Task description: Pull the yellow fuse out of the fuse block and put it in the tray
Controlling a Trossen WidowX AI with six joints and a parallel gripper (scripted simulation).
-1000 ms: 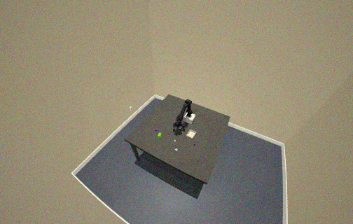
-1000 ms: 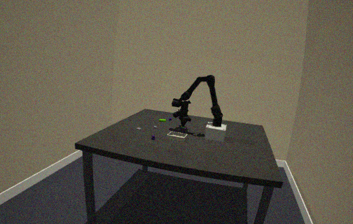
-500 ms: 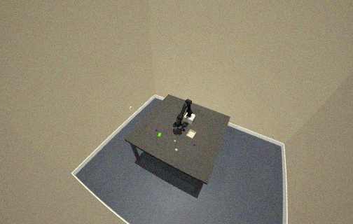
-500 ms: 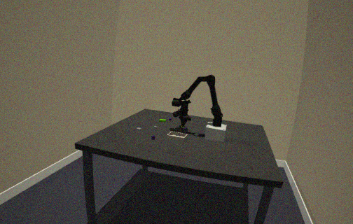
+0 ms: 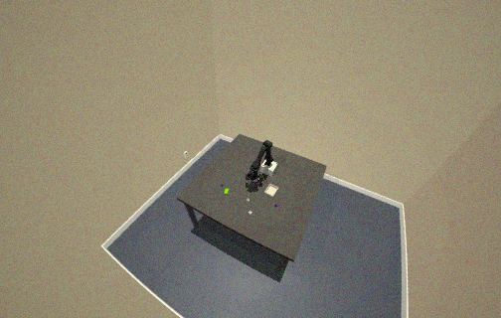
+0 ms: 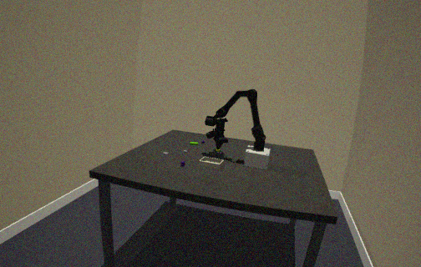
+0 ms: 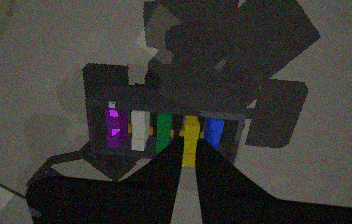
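Pinching the yellow fuse [image 7: 190, 140], the gripper [image 7: 190, 159] is nearly closed, seemingly clear of neighbours.

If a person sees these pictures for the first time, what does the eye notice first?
In the wrist view, a row of coloured fuses: purple, white, green, yellow fuse, blue. The gripper is shut on the yellow one, between green and blue. In the exterior view, the black arm arches over the dark table.

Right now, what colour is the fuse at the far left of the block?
Purple, seen best in the wrist view.
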